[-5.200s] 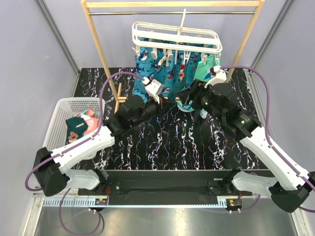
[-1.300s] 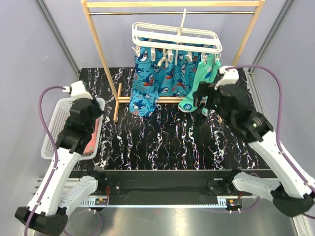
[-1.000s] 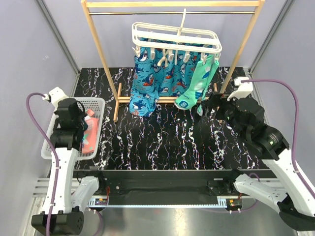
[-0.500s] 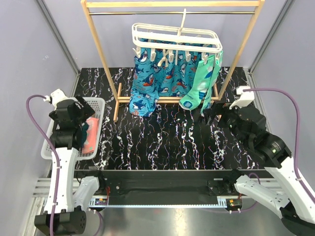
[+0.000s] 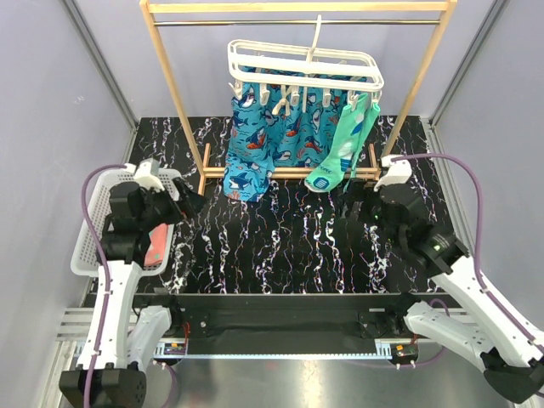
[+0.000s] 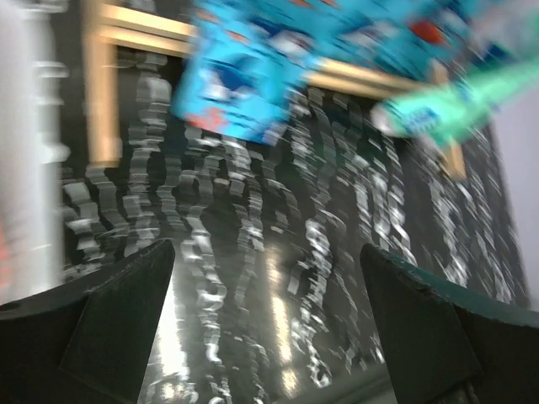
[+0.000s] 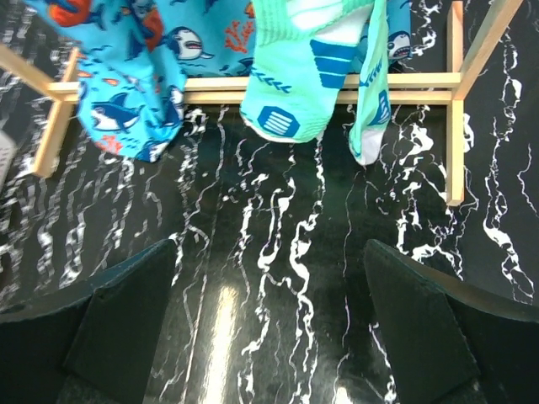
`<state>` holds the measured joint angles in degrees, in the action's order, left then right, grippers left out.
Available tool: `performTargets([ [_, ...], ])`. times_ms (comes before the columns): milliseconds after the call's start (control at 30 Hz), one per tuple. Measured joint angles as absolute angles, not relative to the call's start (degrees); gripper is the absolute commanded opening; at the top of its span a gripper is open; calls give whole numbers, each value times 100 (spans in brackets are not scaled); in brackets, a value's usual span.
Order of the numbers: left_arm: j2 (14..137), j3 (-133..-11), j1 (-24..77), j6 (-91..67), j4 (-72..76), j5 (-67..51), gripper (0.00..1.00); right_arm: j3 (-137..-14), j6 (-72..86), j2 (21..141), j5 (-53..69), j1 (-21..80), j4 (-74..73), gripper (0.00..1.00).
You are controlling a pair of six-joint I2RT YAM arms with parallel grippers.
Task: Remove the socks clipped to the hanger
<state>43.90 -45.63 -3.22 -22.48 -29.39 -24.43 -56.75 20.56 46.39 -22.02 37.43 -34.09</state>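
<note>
Over the middle of the worktop [image 5: 280, 255] our two hands are raised, short of the stand [image 5: 170, 76]. The left hand [image 5: 185, 204] is beside the basket [image 5: 92, 255], its fingers spread wide with nothing between them. In the left wrist view we see only blurred worktop in that gap. We judge it is open because its load belongs in the basket, where a pink sock [image 5: 155, 246] lies. The right hand [image 5: 353, 219] is also open and empty, and it is aimed up the worktop. Its wrist view looks straight at the mint socks [image 7: 295, 76], so we take those as its likely target.

Further back, the blue socks [image 5: 255, 153] and the mint socks hang from the pegs [image 5: 285, 100] of the hanger [image 5: 297, 64]. Their toes hang near the stand's lower bar. The hanger hooks over the stand's top rail, which keeps the socks hanging free and within reach from below.

The task is partly done, as we judge it. A downward pull near a peg should free each sock, though the hanger may swing or tilt.
</note>
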Motion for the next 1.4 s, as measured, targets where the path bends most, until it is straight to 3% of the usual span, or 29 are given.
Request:
performTargets([
  [233,4495,-4130,698,-2189,-2502,-3297,98,-5540,2036,5717,-2462,3743,-2375,100],
  [733,4431,-4062,1013,-2099,-2600,-3365,99,-6853,1977,8941,-4051,3428,-663,97],
  [833,4425,-4062,1074,-2099,-2604,-3367,99,-7091,1935,9358,-4270,3295,-545,88],
  [867,4427,-4062,1087,-2099,-2604,-3367,98,-7120,1911,9445,-4313,3258,-510,74],
  [967,4440,-4062,1118,-2099,-2604,-3361,98,-7124,1833,9533,-4410,3208,-489,46],
  [1067,4480,-4062,1170,-2097,-2611,-3308,96,-7144,1796,9515,-4386,3203,-534,29],
  [1100,4497,-4062,1194,-2099,-2620,-3293,95,-7148,1780,9483,-4327,3203,-587,16],
  [1167,4519,-4062,1264,-2099,-2641,-3280,95,-7146,1750,9347,-4106,3203,-757,3],
  [1400,4515,-4062,1632,-2099,-2630,-3253,93,-6890,1852,8112,-3203,3203,-1385,0],
])
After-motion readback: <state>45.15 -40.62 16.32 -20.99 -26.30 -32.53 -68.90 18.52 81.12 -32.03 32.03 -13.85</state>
